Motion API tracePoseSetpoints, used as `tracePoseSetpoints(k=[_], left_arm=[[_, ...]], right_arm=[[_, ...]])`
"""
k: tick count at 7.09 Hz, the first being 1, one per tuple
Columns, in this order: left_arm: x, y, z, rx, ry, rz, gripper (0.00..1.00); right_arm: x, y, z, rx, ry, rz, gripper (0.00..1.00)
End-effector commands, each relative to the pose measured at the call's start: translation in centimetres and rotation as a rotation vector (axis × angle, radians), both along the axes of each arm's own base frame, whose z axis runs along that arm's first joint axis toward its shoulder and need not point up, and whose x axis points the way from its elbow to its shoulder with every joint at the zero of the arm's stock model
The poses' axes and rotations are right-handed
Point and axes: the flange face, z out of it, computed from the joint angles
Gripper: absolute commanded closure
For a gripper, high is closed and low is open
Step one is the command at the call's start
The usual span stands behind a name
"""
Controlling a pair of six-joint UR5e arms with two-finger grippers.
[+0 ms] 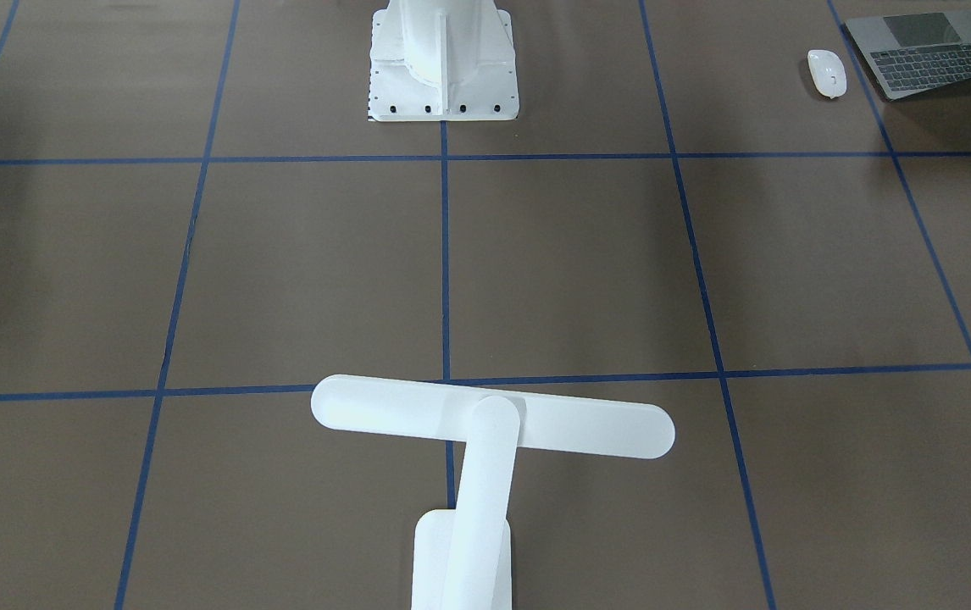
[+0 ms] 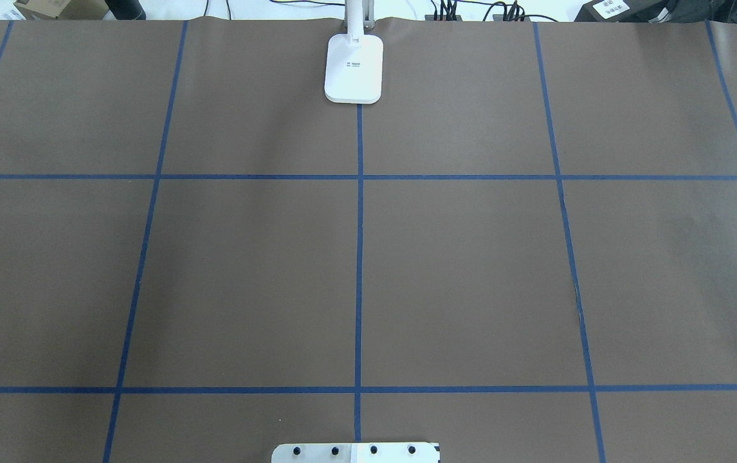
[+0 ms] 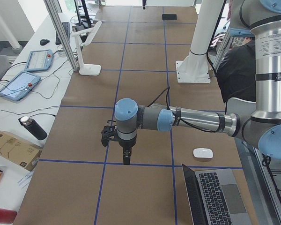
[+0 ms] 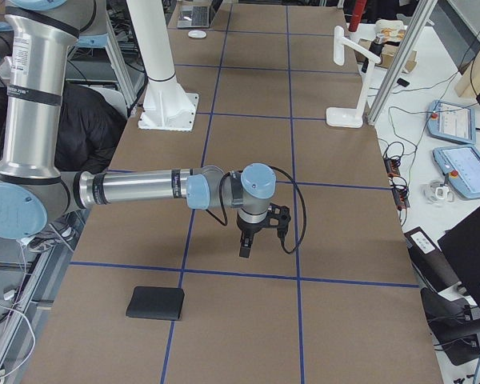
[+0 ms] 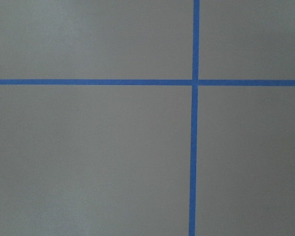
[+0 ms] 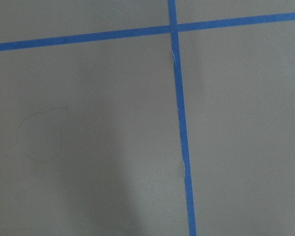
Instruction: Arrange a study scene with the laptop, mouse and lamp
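The white T-shaped lamp [image 1: 492, 417] stands at the table's far edge, on the centre line; its base also shows in the overhead view [image 2: 354, 67]. The open grey laptop [image 1: 934, 52] lies at the robot's left end of the table. The white mouse [image 1: 826, 73] lies just beside it, towards the table's centre. My left gripper [image 3: 126, 159] points down over the brown table, apart from the mouse [image 3: 203, 153] and the laptop [image 3: 215, 197]. My right gripper [image 4: 245, 250] points down at the other end. I cannot tell whether either is open or shut. Both wrist views show only bare table.
The white robot pedestal [image 1: 443, 59] stands at the near middle edge. A flat black mat [image 4: 155, 303] lies near my right gripper. Blue tape lines [image 2: 359, 257] grid the brown table. Tablets [image 3: 18, 83], cables and a bottle [image 3: 33, 127] lie on a side bench beyond the lamp.
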Motion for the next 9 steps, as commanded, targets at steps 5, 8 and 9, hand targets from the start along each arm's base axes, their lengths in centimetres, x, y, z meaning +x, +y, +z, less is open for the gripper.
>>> tracePoseSetpoints(k=[5, 8, 9], left_arm=[[0.0, 0.1, 0.0, -0.005, 0.005, -0.003, 0.01], [-0.1, -0.2, 0.6, -0.019, 0.005, -0.004, 0.01], [0.0, 0.0, 0.9, -0.026, 0.007, -0.006, 0.01]], right_arm=[[0.0, 0.2, 0.0, -0.003, -0.003, 0.001, 0.01], [0.9, 0.2, -0.4, -0.003, -0.033, 0.025, 0.01], [1.3, 0.2, -0.7, 0.0, -0.048, 0.036, 0.01]])
